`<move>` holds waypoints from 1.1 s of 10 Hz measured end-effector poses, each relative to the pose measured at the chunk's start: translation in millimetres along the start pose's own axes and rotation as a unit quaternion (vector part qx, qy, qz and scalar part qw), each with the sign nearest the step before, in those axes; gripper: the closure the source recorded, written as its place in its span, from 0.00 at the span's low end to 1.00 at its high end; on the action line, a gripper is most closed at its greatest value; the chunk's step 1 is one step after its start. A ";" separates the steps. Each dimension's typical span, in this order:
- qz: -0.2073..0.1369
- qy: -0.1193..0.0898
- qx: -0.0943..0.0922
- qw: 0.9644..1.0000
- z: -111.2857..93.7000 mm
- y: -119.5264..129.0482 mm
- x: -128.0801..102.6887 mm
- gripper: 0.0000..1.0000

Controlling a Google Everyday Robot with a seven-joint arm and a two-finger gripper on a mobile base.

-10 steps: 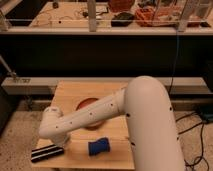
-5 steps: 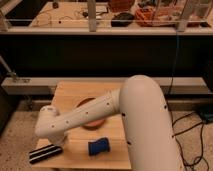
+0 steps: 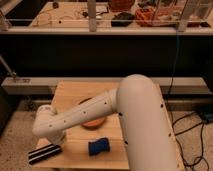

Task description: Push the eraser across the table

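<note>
Pincer, pressed together, is down against the back of the eraser at the table corner.

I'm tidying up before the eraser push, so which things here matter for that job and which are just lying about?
Part of the job:
eraser, at the table's near left edge
gripper, shut, low just behind the eraser

Just lying about:
blue spongy lump
reddish bowl, partly hidden by the arm

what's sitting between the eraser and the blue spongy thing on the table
Only bare table, per the camera view; the gripper, shut, sits low against the back of the eraser, left of the blue lump.
</note>
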 end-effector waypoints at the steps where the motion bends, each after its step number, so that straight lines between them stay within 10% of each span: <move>1: -0.001 0.001 0.000 1.000 -0.8 -1.7 -0.3 0.96; 11: -0.001 0.008 0.007 1.000 -5.5 -9.4 7.5 0.96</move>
